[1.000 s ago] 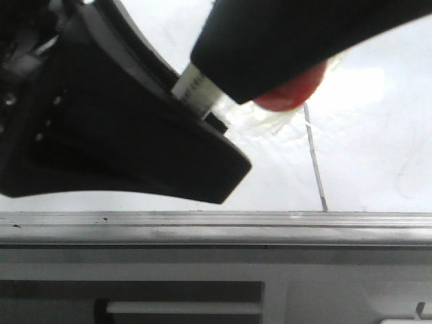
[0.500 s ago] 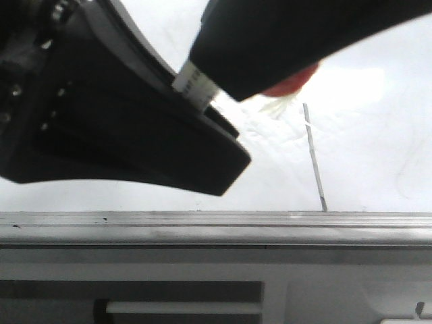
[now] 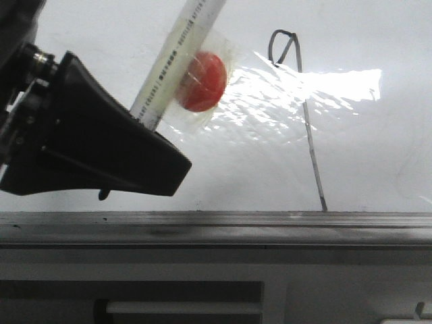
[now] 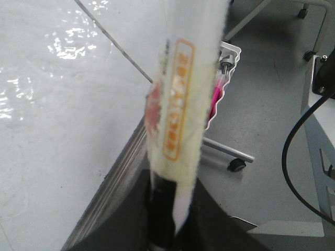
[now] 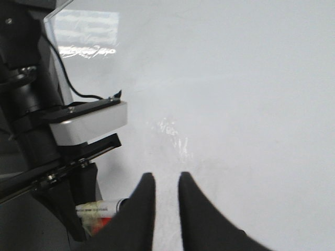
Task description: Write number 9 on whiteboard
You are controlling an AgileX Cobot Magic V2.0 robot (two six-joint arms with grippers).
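**One finished 9 on the board, marker lifted clear**

One thin dark figure, the number 9 (image 3: 305, 115), stands on the whiteboard (image 3: 378, 155): a small narrow loop at the top and a long, slightly slanted tail that runs down to the grey metal rail (image 3: 216, 219) along the board's near edge. It crosses a wrinkled patch of glare.

The left gripper (image 3: 145, 128) sits at the left of the front view, its black body low over the board, its fingers clamped on a white marker (image 3: 172, 64) with printed lettering on the barrel. The marker slants up and away from the gripper, wrapped in clear film with a red round piece (image 3: 201, 81) against its side. The pen is to the left of the 9 and apart from it. In the left wrist view the barrel (image 4: 180, 104) fills the middle of the frame, blurred, with the board's rail beside it.

The right gripper (image 5: 166, 201) hovers above bare board, its two black fingers (image 5: 144, 209) close together with a narrow gap between them and nothing held.
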